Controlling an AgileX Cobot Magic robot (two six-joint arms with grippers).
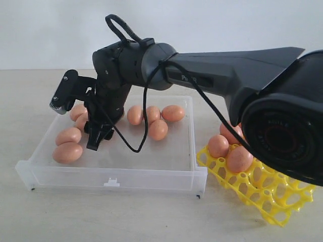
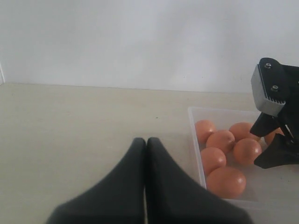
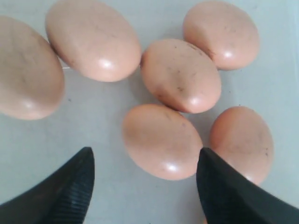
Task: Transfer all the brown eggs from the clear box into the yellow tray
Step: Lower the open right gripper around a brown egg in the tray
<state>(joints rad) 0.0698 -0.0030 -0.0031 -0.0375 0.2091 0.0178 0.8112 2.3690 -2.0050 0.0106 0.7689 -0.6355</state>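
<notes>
The clear box point(image 1: 151, 179) holds several brown eggs point(image 1: 158, 129) in two clusters, one at its left end point(image 1: 67, 152) and one mid-back. My right gripper point(image 1: 98, 133) reaches across and hangs open over the left cluster. In the right wrist view its jaws point(image 3: 145, 153) stand wide apart just above the box floor point(image 3: 107, 186), and one brown egg point(image 3: 161, 140) lies partly between the tips, close to one finger point(image 3: 224, 191), with nothing held. The yellow tray point(image 1: 272, 201) at the right carries three eggs point(image 1: 239, 159). My left gripper point(image 2: 145, 140) is shut and empty over bare table beside the box point(image 2: 196, 149).
The right arm's body point(image 1: 227, 75) spans the scene above the box and part of the tray. A beige tabletop point(image 1: 101, 217) surrounds both containers, with a white wall point(image 1: 50, 30) behind. In the left wrist view the right gripper point(image 2: 275, 140) hangs over the eggs point(image 2: 225, 181).
</notes>
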